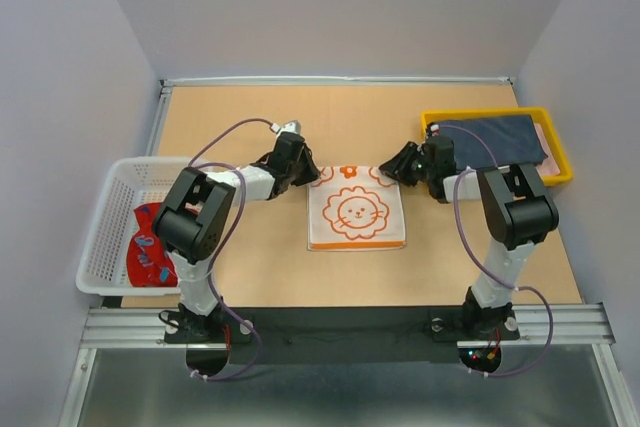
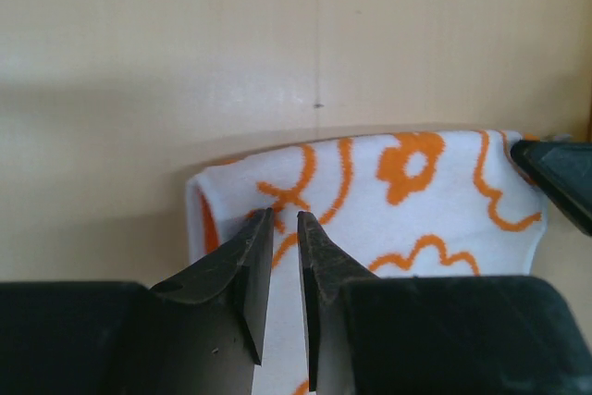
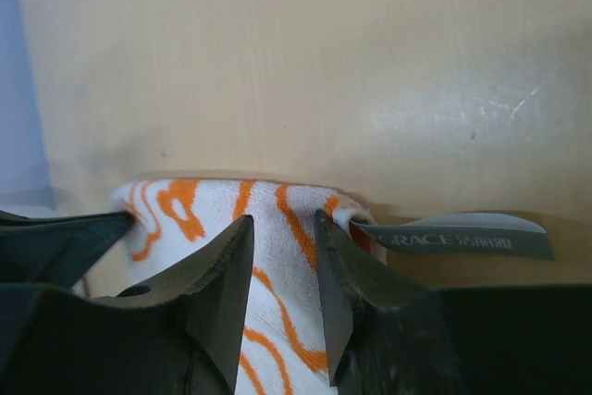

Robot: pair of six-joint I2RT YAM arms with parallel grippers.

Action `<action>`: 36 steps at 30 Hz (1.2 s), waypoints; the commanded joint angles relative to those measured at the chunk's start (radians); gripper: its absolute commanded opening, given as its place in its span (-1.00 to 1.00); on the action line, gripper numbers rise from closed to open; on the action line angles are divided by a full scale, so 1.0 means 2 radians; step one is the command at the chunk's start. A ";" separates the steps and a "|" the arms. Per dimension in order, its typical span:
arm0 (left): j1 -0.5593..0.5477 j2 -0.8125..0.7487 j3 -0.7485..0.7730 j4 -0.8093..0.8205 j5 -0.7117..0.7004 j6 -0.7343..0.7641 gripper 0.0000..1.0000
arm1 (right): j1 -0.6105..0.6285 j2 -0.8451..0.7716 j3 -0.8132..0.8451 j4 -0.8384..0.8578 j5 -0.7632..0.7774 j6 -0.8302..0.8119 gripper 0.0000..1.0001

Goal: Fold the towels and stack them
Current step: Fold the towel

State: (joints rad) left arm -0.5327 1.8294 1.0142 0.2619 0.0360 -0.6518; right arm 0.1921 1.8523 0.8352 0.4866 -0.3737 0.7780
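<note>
Judging the job about midway, I see the navy towel (image 1: pixel 490 137) in the yellow tray (image 1: pixel 561 154), the red towel (image 1: pixel 150 252) waiting in the basket (image 1: pixel 108 197), and the orange towel (image 1: pixel 356 215) mid-table, one far corner between the part-open jaws of my right gripper (image 3: pixel 282 224), the other inside my nearly closed left gripper (image 2: pixel 285 219), hold uncertain.
</note>
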 commanded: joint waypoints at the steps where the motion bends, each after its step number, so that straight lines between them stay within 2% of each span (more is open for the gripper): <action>1: 0.024 -0.005 -0.031 0.029 0.004 -0.005 -0.43 | 0.001 0.008 -0.023 0.044 0.044 -0.022 -0.21; 6: 0.036 -0.026 -0.064 0.018 -0.014 -0.015 -0.43 | -0.002 -0.019 -0.032 0.031 0.079 -0.046 -0.21; 10: 0.037 -0.048 -0.058 -0.007 -0.028 -0.005 -0.38 | 0.001 -0.055 -0.001 -0.053 0.070 -0.101 -0.21; 13: 0.035 -0.091 -0.061 -0.020 -0.032 -0.002 -0.10 | 0.014 -0.096 0.021 -0.136 0.079 -0.153 -0.19; 14: 0.030 -0.103 -0.061 -0.033 -0.044 0.000 0.14 | 0.018 -0.110 0.021 -0.152 0.082 -0.163 -0.18; 17: 0.019 -0.154 -0.063 -0.070 -0.072 0.013 0.62 | 0.045 -0.153 0.022 -0.230 0.092 -0.196 -0.15; 21: 0.009 -0.220 -0.075 -0.117 -0.102 0.024 0.92 | 0.110 -0.187 0.020 -0.328 0.128 -0.216 -0.12; 22: 0.009 -0.247 -0.079 -0.125 -0.108 0.028 0.96 | 0.125 -0.192 0.020 -0.344 0.136 -0.216 -0.10; 23: 0.009 -0.273 -0.084 -0.146 -0.124 0.037 0.97 | 0.171 -0.197 0.018 -0.386 0.150 -0.204 -0.09; 25: 0.009 -0.298 -0.087 -0.168 -0.139 0.041 0.97 | 0.188 -0.199 0.017 -0.397 0.158 -0.194 -0.08; 28: 0.009 -0.341 -0.094 -0.199 -0.164 0.054 0.97 | 0.269 -0.187 0.020 -0.436 0.184 -0.168 -0.08; 30: 0.009 -0.359 -0.104 -0.213 -0.172 0.057 0.97 | 0.293 -0.178 0.020 -0.444 0.209 -0.156 -0.08; 36: 0.009 -0.403 -0.126 -0.238 -0.162 0.054 0.97 | 0.376 -0.128 0.023 -0.468 0.216 -0.123 -0.08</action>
State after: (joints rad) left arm -0.5152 1.0664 0.7914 -0.1547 -0.2668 -0.5648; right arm 0.8772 1.5600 0.8448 -0.3656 0.0021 0.4744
